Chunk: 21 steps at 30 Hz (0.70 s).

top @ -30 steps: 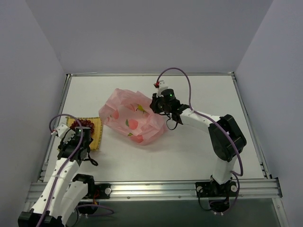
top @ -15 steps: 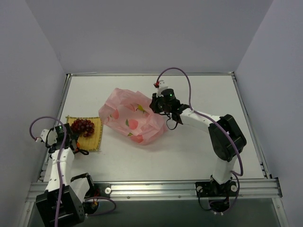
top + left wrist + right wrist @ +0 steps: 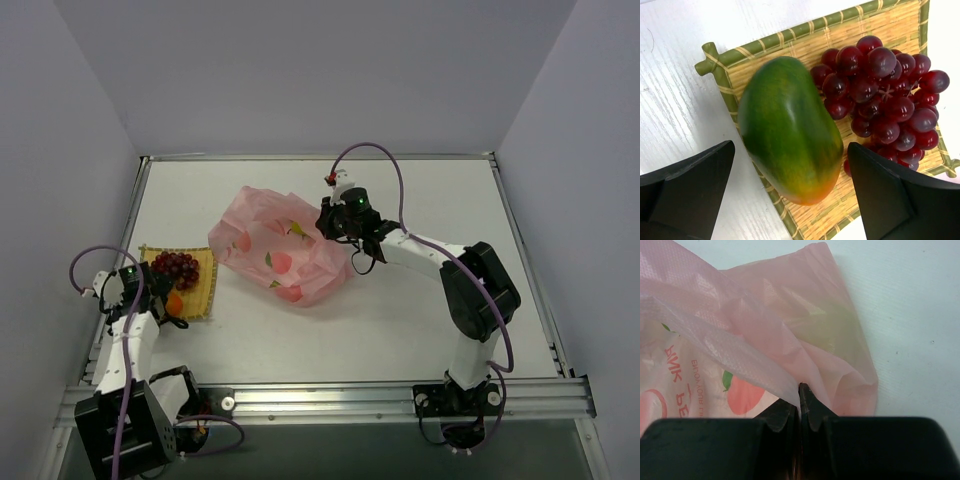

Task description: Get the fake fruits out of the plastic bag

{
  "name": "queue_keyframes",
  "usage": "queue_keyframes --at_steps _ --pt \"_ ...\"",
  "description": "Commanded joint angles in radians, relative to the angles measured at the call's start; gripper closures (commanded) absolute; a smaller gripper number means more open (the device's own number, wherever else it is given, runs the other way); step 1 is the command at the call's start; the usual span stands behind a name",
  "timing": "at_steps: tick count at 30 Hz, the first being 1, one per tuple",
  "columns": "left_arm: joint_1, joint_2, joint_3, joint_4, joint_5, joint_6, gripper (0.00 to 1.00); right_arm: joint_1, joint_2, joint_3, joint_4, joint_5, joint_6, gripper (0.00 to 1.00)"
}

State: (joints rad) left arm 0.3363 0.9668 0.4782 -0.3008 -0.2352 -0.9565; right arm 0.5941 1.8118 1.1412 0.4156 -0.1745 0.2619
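At the near left, the left tool (image 3: 790, 170) stands wide open and empty, its fingers on either side of a green mango (image 3: 790, 130) without touching it. The mango lies on the mat (image 3: 790, 37), partly over the rim and pressed against the grapes (image 3: 885, 95). This fruit looks delivered, so the step in hand is to go back for another. The tool should rise straight up first. The mango is rounded and sits at the mat's edge, so a brushing finger could roll it onto the surface (image 3: 400, 320).

Farther in, mid-surface, the pink bag (image 3: 275, 250) lies crumpled. A yellow-green shape (image 3: 835, 322) shows through the film, likely a fruit inside. At the bag's far right, the right tool (image 3: 801, 390) is closed tight on a fold of film. That pinch should be firm and lift a little, so the bag does not drag when the left tool reaches in. Where the mouth lies I cannot tell.
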Motion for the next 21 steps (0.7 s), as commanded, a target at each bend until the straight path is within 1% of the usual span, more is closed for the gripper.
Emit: queue_keyframes --at_steps 1,6,9,13,14,16,18,19,20,21 --pt "0.006 -0.045 0.013 0.019 0.013 0.005 0.06 -0.007 -0.031 0.002 0.034 -0.016 0.003 0.99" --pt "0.004 -0.118 0.063 -0.038 0.033 0.025 0.06 -0.008 -0.032 0.002 0.034 -0.016 0.003 0.99" --pt "0.003 -0.209 0.066 -0.073 0.065 0.013 0.06 -0.008 -0.034 0.003 0.034 -0.014 0.003 0.99" --pt "-0.005 -0.374 0.034 -0.119 0.119 -0.022 0.06 -0.011 -0.04 0.002 0.034 -0.005 -0.001 0.99" --pt "-0.009 -0.387 0.034 -0.136 0.128 -0.028 0.06 -0.013 -0.039 0.0 0.034 -0.005 -0.001 0.99" --pt "-0.046 -0.413 0.039 -0.153 0.169 -0.025 0.06 -0.013 -0.037 0.0 0.032 -0.006 -0.001 0.99" --pt "-0.078 -0.439 0.042 -0.135 0.215 -0.013 0.01 -0.013 -0.032 0.0 0.032 -0.005 0.0 0.99" --pt "-0.129 -0.465 0.059 -0.132 0.217 -0.007 0.0 -0.013 -0.031 0.0 0.034 0.003 -0.001 0.99" --pt "-0.164 -0.485 0.069 -0.13 0.211 0.005 0.11 -0.013 -0.029 0.0 0.034 0.009 -0.003 0.99" --pt "-0.202 -0.5 0.077 -0.106 0.203 0.013 0.17 -0.014 -0.026 0.0 0.032 0.013 -0.006 0.99"
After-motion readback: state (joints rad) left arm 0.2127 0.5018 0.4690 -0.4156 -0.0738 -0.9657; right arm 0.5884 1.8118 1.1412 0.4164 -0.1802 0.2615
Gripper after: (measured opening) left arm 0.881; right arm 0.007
